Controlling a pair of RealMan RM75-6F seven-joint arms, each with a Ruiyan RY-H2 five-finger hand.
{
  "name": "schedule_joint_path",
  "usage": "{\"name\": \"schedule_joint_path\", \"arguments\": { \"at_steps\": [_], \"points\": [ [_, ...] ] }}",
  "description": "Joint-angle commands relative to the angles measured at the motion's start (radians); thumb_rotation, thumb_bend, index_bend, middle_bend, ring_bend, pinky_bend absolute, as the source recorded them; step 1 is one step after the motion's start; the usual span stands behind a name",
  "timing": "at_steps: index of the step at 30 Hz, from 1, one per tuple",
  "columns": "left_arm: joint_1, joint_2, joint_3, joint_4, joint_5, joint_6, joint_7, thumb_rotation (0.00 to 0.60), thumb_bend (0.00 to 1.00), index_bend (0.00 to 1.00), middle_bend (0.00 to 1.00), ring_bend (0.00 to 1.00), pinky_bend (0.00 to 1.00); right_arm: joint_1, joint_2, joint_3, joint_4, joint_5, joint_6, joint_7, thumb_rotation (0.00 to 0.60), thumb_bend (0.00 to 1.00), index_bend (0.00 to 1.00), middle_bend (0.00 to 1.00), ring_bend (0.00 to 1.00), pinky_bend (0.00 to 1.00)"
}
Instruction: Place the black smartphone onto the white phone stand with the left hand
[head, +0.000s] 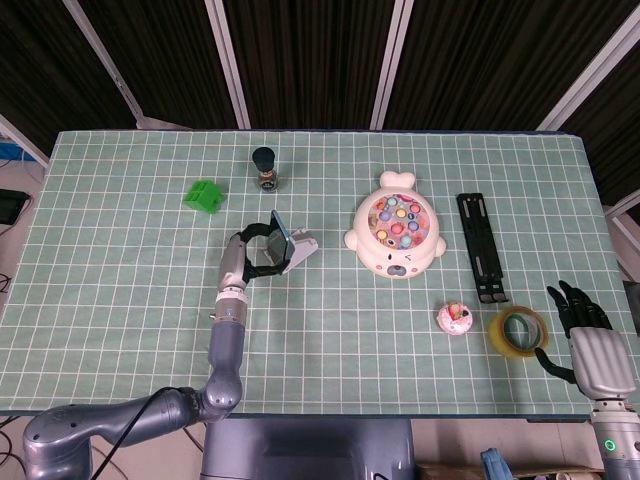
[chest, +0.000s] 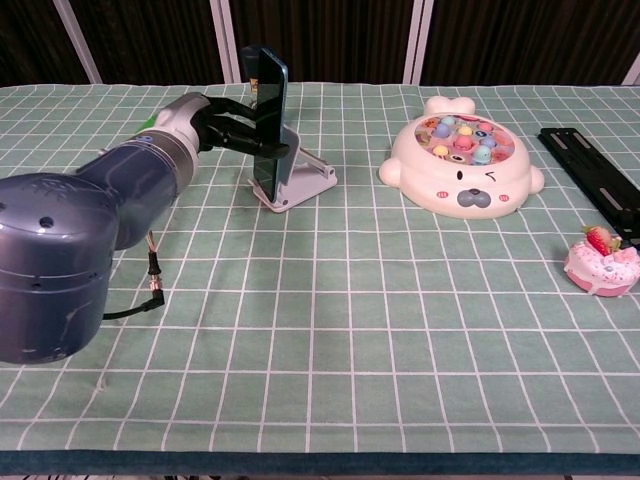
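Observation:
The black smartphone (chest: 268, 120) stands nearly upright, leaning back against the white phone stand (chest: 300, 176), its lower edge at the stand's front lip. My left hand (chest: 228, 122) grips the phone from the left side, fingers around its edges. From above, the smartphone (head: 279, 239) appears as a thin dark slab on the phone stand (head: 298, 250), with the left hand (head: 255, 250) just left of it. My right hand (head: 580, 322) hovers at the table's near right corner, fingers spread, holding nothing.
A seal-shaped fishing toy (head: 397, 232) lies right of the stand. Behind are a green block (head: 204, 194) and a small dark bottle (head: 265, 169). A black rail (head: 482, 246), a pink donut toy (head: 455, 318) and a tape roll (head: 518, 330) lie to the right.

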Motion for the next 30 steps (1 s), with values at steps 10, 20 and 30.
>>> {"name": "schedule_joint_path", "arguments": {
  "at_steps": [10,20,30],
  "points": [
    [0.013,-0.022,-0.001,0.025,0.046,-0.010,-0.077,0.600,0.29,0.55,0.61,0.17,0.01,0.000,0.000,0.000,0.001,0.000,0.000,0.002,0.600,0.36,0.07,0.00,0.00,0.15],
    [0.016,-0.049,0.000,0.053,0.086,0.011,-0.115,0.600,0.29,0.54,0.61,0.17,0.02,0.000,0.001,-0.001,0.001,-0.002,-0.001,0.006,0.600,0.36,0.07,0.00,0.00,0.15],
    [0.021,-0.056,-0.010,0.066,0.087,0.006,-0.117,0.600,0.29,0.54,0.61,0.17,0.02,0.000,0.002,-0.002,0.002,-0.003,-0.001,0.011,0.600,0.36,0.07,0.00,0.00,0.15]
  ]
}}
